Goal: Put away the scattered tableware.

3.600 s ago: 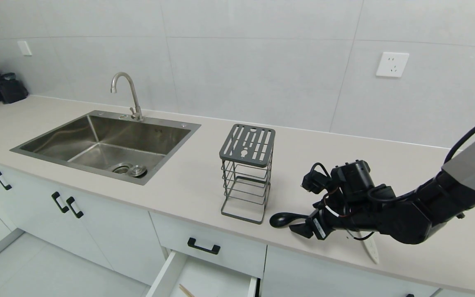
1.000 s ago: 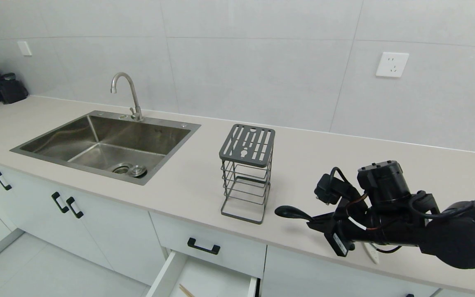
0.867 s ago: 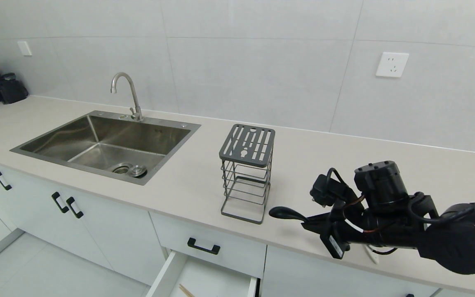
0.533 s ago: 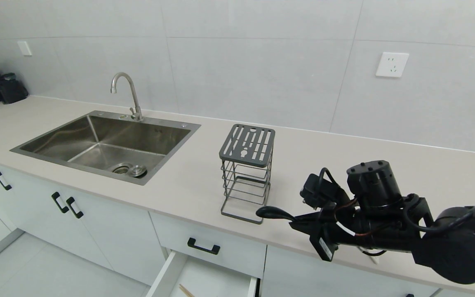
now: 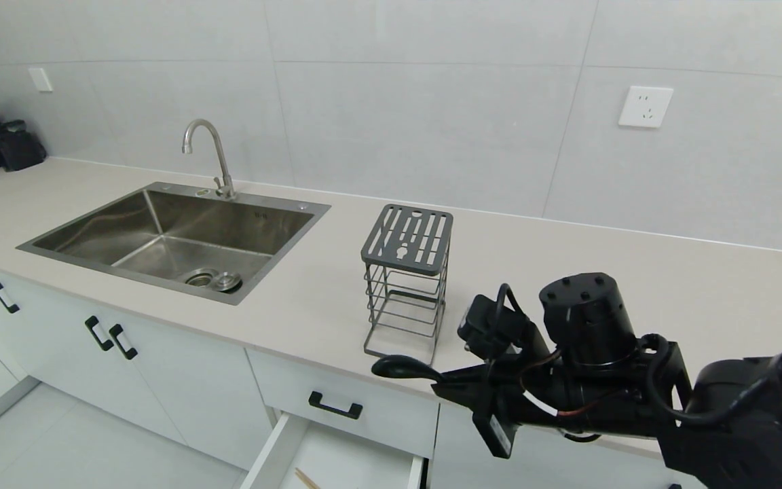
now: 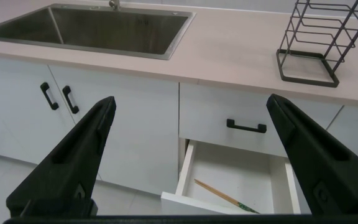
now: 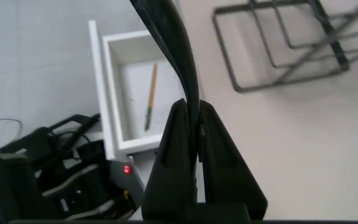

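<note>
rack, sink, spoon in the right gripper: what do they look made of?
Rack: thin dark-grey wire with a slotted top plate, matte; looks like coated metal.
Sink: brushed stainless steel, judging by the soft grey reflections on its walls.
Spoon: black with a slight sheen; plastic or lacquered wood, can't tell which.

You've got a pale counter (image 5: pixel 309 299) running along a grey tiled wall (image 5: pixel 432 122). On your left a steel sink (image 5: pixel 228 221) is set into it, a curved faucet (image 5: pixel 218 153) at its back rim, a drain (image 5: pixel 213 278) in the basin floor. On the wall there's a white socket (image 5: pixel 646 106) to the right and a switch plate (image 5: pixel 41 79) far left. Black appliances (image 5: pixel 17 146) sit at the counter's far left end. Below the sink are white cabinet doors (image 5: pixel 58 353) with black handles (image 5: pixel 99 333).
</note>
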{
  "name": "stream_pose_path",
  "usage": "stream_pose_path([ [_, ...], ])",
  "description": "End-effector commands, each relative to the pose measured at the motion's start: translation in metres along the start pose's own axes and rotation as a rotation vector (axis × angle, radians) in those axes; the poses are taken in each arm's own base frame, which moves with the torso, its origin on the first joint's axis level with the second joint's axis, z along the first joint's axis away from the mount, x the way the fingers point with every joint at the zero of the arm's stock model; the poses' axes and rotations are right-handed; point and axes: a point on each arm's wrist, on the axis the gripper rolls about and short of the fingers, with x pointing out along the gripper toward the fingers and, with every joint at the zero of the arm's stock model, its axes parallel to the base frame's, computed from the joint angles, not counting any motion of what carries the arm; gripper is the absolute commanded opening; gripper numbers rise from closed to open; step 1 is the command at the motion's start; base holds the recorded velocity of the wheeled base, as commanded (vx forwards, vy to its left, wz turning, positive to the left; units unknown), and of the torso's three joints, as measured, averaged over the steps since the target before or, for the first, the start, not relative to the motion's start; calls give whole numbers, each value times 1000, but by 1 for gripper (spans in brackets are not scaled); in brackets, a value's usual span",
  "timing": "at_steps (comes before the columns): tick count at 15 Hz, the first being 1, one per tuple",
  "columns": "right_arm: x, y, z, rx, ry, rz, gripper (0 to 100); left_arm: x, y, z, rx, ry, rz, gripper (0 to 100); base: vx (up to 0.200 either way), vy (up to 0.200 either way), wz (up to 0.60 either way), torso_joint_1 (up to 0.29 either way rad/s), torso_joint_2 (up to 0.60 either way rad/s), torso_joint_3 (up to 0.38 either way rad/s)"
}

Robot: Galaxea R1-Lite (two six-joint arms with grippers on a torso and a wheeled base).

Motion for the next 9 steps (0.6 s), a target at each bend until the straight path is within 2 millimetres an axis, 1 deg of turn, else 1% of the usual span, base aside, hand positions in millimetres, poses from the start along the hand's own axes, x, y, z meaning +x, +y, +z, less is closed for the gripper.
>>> stream_pose_path([
  [1,5,15,13,-10,-42,40,0,0,0,0,0,1,1,100,0,0,0,0,0,0],
  [2,5,16,13,-10,-43,42,0,0,0,0,0,1,0,100,0,0,0,0,0,0],
  [3,9,27,26,24,-77,71,0,0,0,0,0,1,1,100,0,0,0,0,0,0],
  [4,11,30,30,46,-81,77,0,0,0,0,0,1,1,100,0,0,0,0,0,0],
  [6,21,30,30,54,-71,93,0,0,0,0,0,1,1,100,0,0,0,0,0,0],
  [7,26,37,30,40,-60,112,0,0,0,0,0,1,0,100,0,0,0,0,0,0],
  [8,32,37,34,32,-49,115,0,0,0,0,0,1,0,100,0,0,0,0,0,0],
  [9,33,37,36,27,-51,115,0,0,0,0,0,1,0,100,0,0,0,0,0,0],
])
